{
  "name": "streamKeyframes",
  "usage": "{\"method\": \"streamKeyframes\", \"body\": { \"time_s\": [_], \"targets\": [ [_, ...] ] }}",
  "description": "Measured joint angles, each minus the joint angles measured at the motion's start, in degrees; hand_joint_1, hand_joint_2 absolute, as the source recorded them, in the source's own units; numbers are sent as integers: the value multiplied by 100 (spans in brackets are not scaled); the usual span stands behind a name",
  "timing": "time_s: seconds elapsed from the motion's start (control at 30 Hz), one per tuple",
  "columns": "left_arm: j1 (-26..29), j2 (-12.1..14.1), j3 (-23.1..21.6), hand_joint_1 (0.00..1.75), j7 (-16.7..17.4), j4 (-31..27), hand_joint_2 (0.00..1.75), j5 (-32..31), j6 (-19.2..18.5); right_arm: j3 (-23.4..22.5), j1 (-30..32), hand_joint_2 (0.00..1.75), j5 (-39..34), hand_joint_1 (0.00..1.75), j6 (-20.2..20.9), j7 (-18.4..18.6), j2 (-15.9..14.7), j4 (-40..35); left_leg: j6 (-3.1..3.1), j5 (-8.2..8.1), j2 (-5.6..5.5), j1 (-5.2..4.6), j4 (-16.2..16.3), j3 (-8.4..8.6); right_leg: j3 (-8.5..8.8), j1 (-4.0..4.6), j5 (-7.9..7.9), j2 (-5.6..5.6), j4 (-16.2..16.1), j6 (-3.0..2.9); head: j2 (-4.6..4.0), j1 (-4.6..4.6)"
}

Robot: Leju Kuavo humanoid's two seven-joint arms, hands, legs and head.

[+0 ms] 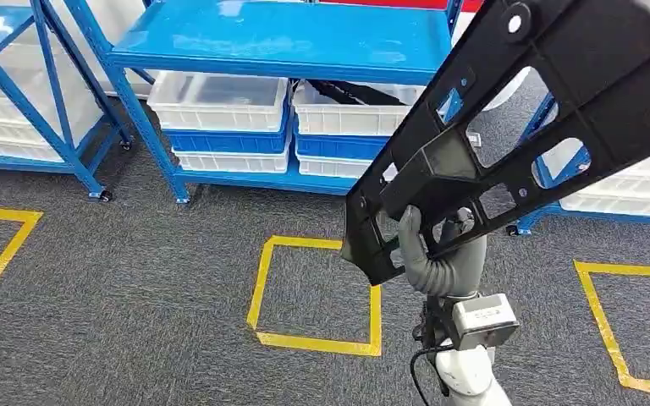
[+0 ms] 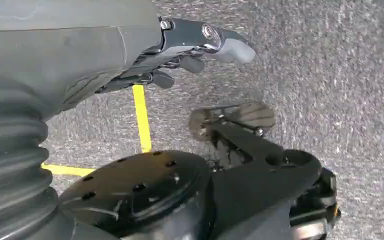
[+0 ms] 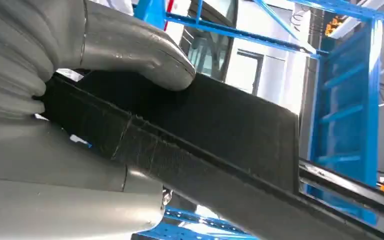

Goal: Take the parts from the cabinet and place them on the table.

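Observation:
My right hand (image 1: 432,245) grips a large black plastic part (image 1: 525,101), a long flat frame with several cut-out openings. It is raised in front of me and slants from the lower middle up to the top right corner. In the right wrist view the thick grey thumb (image 3: 135,47) presses on the dark textured edge of the part (image 3: 215,130). My left hand (image 2: 180,55) hangs over the grey carpet with nothing in it, its dark fingers loosely curled.
A blue shelving cabinet (image 1: 279,42) stands ahead with white bins (image 1: 220,101) and blue trays on its lower shelf. Another blue rack (image 1: 17,101) stands at the left. Yellow tape squares (image 1: 317,292) mark the grey carpet.

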Motion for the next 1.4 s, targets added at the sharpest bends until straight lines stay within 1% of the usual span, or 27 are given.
{"method": "streamKeyframes", "body": {
  "time_s": [0.03, 0.07, 0.1, 0.13, 0.17, 0.2, 0.23, 0.27, 0.33, 0.4, 0.5, 0.53, 0.73, 0.9, 0.93, 1.13, 1.23, 1.27, 1.3, 1.33, 1.37, 1.4],
  "targets": [
    [-1, 9, 4, 0, 0, 0, 175, 0, 0, 0, 13, 175, 0, 175, 2, 0, 0, 0, 4, 196, 3, 2, -295, 228, 5, -3, 1, 2, 6, 9, 0, -4],
    [-3, 11, 7, 0, -7, 0, 175, 0, -2, 0, 18, 175, 0, 175, 2, 4, 0, 0, 12, 436, 3, 5, -787, 543, 24, -7, -2, 5, 16, 13, 0, -2],
    [-5, 22, 11, 0, -13, -2, 175, -2, -2, 0, 17, 175, 2, 175, 2, 4, 0, 0, 26, 638, 4, 11, -1309, 843, 40, -7, -22, 5, 35, 31, 0, -4],
    [-5, 26, 17, 0, -18, 2, 175, -15, -2, 0, 21, 175, 15, 175, 0, 4, -2, 0, 53, 496, -3, 5, -1518, 989, -49, 12, -43, 1, 42, 68, 0, 3],
    [4, 26, 32, 0, -29, 2, 175, -18, -4, -2, 13, 175, 17, 175, 0, 6, -7, -9, 91, 554, -10, -14, -1561, 974, -62, 42, -36, 4, 89, 87, 0, -7],
    [-4, 26, 42, 0, -35, 2, 175, -20, -2, -2, 30, 175, 35, 175, 0, 9, -7, -11, 106, 537, -3, -31, -1579, 953, -70, 51, -32, 3, 100, 97, 0, -2],
    [-3, 24, 44, 0, -40, 2, 175, -33, -2, -2, 38, 175, 44, 175, 0, 9, -11, -26, 131, 499, -11, -17, -1680, 958, -106, 51, -49, 7, 125, 105, 0, -11],
    [-4, 24, 46, 0, -50, 2, 175, -33, 0, -2, 41, 175, 42, 175, 0, 9, -13, -26, 126, 521, -11, -18, -1682, 924, -135, 47, -13, 9, 112, 94, 0, 7],
    [6, 30, 52, 0, -50, 2, 175, -35, 0, -2, 44, 175, 44, 175, -2, 9, -17, -26, 134, 522, -17, -29, -1683, 906, -136, 41, 1, 7, 80, 91, 0, 2],
    [2, 31, 63, 0, -53, 2, 175, -35, 9, -2, 40, 175, 44, 175, -4, 9, -17, -26, 146, 526, -23, -44, -1682, 901, -134, 33, 12, 6, 57, 108, 0, 0],
    [-9, 31, 70, 0, -55, 2, 175, -39, 15, -2, 40, 175, 44, 175, -4, 9, -20, -26, 172, 534, -20, -53, -1682, 899, -147, 29, 37, 7, 39, 149, 0, 0],
    [-10, 31, 72, 0, -55, 2, 175, -44, 22, -2, 41, 175, 44, 175, -4, 9, -20, -26, 177, 536, -17, -56, -1682, 899, -199, 27, 39, 7, 36, 152, 0, -2],
    [-10, 31, 74, 0, -55, 2, 175, -87, 48, -4, 50, 175, 103, 175, -11, 9, -26, -26, 219, 559, -6, -48, -1683, 897, -207, 38, 61, 8, 34, 190, 0, -4],
    [-9, 31, 85, 0, -55, 2, 175, -120, 44, -4, 70, 175, 214, 175, -11, 9, -52, -26, 217, 575, -6, -36, -1685, 899, -211, 52, 65, 7, 51, 192, 0, -7],
    [-10, 31, 87, 0, -55, 2, 175, -127, 41, -4, 70, 175, 230, 175, -11, 9, -55, -26, 218, 574, -7, -47, -1679, 898, -208, 44, 75, 8, 49, 206, 0, -5],
    [-10, 31, 135, 0, -55, 2, 175, -151, 42, -4, 71, 175, 289, 175, -13, 9, -57, -28, 224, 576, -7, -61, -1675, 887, -169, 30, 85, 9, 48, 222, 0, -7],
    [-10, 33, 149, 0, -55, 2, 175, -151, 42, -4, 70, 175, 286, 175, -11, 9, -57, -28, 250, 582, -8, -92, -1678, 874, -176, 1, 101, 9, 30, 250, 0, -7],
    [-11, 33, 149, 0, -55, 2, 175, -151, 42, -4, 70, 175, 286, 175, -13, 9, -57, -31, 285, 605, -7, -71, -1729, 885, -174, 20, 99, 8, 35, 261, 0, -7],
    [-17, 17, 149, 0, -55, 2, 175, -153, 39, -4, 79, 175, 286, 175, -13, 9, -59, -50, 341, 650, 5, -10, -1810, 917, -229, 22, 48, 12, 96, 277, 0, -11],
    [-23, 20, 149, 0, -55, 0, 175, -153, 39, -2, 70, 175, 289, 175, -13, 9, -63, -61, 374, 672, 11, -9, -1835, 917, -352, 20, -106, 15, 352, 261, 0, 9],
    [-28, 22, 149, 0, -55, 0, 175, -153, 41, -2, 67, 175, 289, 175, -15, 9, -68, -61, 384, 682, 16, -2, -1835, 895, -556, 14, -286, 15, 755, 236, 0, 6],
    [-27, 20, 151, 0, -55, 0, 175, -153, 39, -4, 77, 175, 288, 175, -15, 9, -74, -61, 385, 686, 17, 1, -1835, 878, -787, -8, -473, 15, 1228, 224, 0, 2]
  ]
}}
